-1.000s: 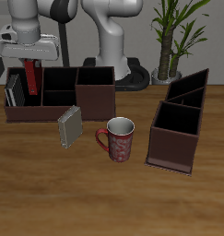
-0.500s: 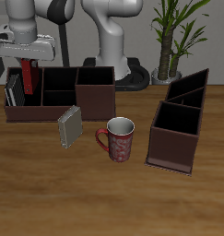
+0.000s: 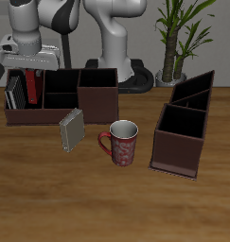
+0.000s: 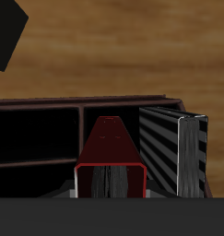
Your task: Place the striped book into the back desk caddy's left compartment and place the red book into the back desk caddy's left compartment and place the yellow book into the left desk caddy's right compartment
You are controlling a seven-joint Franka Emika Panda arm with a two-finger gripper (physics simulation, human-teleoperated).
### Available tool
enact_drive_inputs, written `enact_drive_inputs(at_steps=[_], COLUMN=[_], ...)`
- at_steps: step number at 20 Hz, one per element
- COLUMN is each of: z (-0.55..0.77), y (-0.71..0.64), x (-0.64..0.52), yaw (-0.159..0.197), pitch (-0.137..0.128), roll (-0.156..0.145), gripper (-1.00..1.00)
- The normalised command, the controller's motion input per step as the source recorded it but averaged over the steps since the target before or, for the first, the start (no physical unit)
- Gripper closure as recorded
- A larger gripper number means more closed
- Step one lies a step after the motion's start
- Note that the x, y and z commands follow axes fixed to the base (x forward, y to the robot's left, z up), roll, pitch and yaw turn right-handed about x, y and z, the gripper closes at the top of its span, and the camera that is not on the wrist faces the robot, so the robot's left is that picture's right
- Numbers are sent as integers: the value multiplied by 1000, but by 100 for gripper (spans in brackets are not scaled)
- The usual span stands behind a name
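The gripper (image 3: 32,68) holds the red book (image 3: 32,86) upright inside the back desk caddy (image 3: 60,95), beside the striped book (image 3: 14,92), at ten o'clock from the mug (image 3: 121,142).

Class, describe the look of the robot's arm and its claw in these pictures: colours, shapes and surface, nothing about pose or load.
The white, rounded, glossy robot arm has thick tubular segments with dark grey bands at the joints. Its light grey, boxy claw carries small dark details on its body. No cables or markings are discernible.

The red book (image 3: 33,85) is standing upright right under the gripper (image 3: 31,68), inside the back desk caddy (image 3: 60,95), next to the striped book (image 3: 14,92). The yellow book (image 3: 72,129) is leaning on the desk, nearer the front.
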Motion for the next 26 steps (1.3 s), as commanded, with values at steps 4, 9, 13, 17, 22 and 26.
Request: enact_drive_inputs(at_steps=[4, 9, 13, 17, 22, 26], z=[-221, -243, -143, 67, 141, 293], y=[-82, -121, -45, 75, 106, 132], x=[67, 93, 53, 25, 126, 126], yaw=[46, 6, 4, 30, 22, 22], pitch=[17, 43, 47, -56, -26, -50], roll=[-38, -46, -43, -33, -8, -7], gripper=[100, 100, -100, -100, -100, -100])
